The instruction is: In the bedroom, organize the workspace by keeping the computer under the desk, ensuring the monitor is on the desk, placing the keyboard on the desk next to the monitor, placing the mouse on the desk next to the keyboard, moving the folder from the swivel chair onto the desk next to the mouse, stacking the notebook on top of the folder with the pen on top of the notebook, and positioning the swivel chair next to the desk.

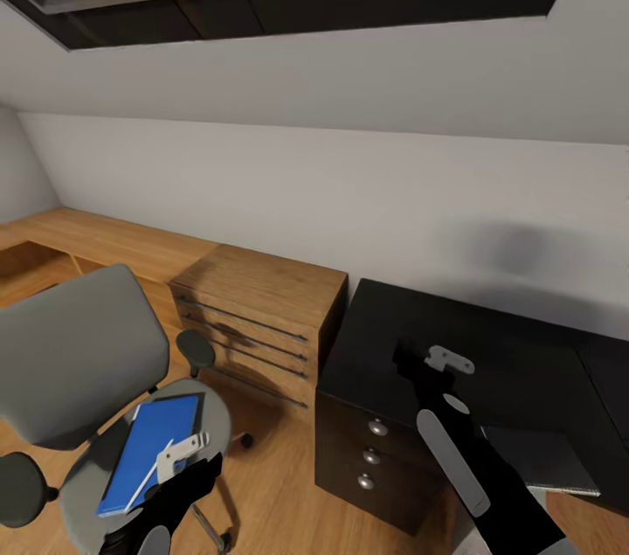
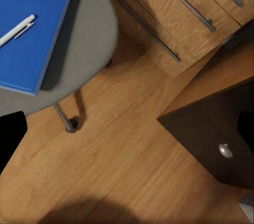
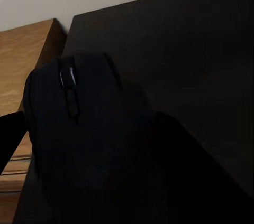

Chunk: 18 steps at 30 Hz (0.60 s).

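On my right wrist camera the mouse (image 3: 71, 123) sits close in front of the lens, at left-centre of the frame, scroll wheel visible, over the black surface (image 3: 180, 49). A dark finger edge shows at the lower left, just beside the mouse. I read the right gripper (image 1: 418, 367) as clenched on the mouse, though contact on the far side is hidden. In the head view that gripper is at lower centre-right, above the near corner of the black surface.

The left gripper (image 1: 179, 459) hangs at the lower left of the head view, over the chair (image 1: 83, 363) seat. I cannot tell its finger state. The blue folder (image 1: 150, 453) lies flat on the seat with the white pen (image 2: 16, 30) on top. The wooden dresser (image 1: 258, 319) stands between chair and black surface.
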Motion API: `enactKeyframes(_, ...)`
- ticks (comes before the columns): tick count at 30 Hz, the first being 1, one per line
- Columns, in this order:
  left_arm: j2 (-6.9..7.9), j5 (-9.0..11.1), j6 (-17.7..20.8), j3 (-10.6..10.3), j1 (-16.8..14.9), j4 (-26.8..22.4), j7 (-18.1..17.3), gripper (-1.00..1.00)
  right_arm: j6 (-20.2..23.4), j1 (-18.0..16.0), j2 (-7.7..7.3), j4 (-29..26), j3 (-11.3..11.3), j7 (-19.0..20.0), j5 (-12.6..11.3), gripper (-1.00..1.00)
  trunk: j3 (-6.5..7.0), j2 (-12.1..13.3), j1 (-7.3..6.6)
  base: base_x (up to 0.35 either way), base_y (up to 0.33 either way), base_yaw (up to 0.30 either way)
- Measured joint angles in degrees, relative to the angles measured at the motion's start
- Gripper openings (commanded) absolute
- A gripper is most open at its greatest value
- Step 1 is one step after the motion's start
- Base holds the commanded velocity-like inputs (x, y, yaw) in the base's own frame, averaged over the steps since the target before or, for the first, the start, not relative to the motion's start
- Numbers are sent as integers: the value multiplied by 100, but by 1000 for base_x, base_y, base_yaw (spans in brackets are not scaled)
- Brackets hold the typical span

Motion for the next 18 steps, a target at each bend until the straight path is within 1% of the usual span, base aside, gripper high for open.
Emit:
enactKeyframes(5,0,-1,1,0,-1,0,0,100,1,44,-4,-27,-11,-21,5,-100,92,201,-110,-1,0,-50)
enactKeyframes(13,0,-1,-7,-2,-1,1,1,100,-20,48,-12,-23,-34,-55,1,-100,240,523,-286,0,0,-219)
enactKeyframes(15,0,-1,-8,-6,-1,1,0,100,-92,48,-8,-26,-30,-182,-1,-100,276,603,-330,0,0,-110)
enactKeyframes(18,0,2,-1,-8,0,0,-1,100,-192,48,-2,-38,-18,-545,1,-100,277,605,-331,0,0,-31)
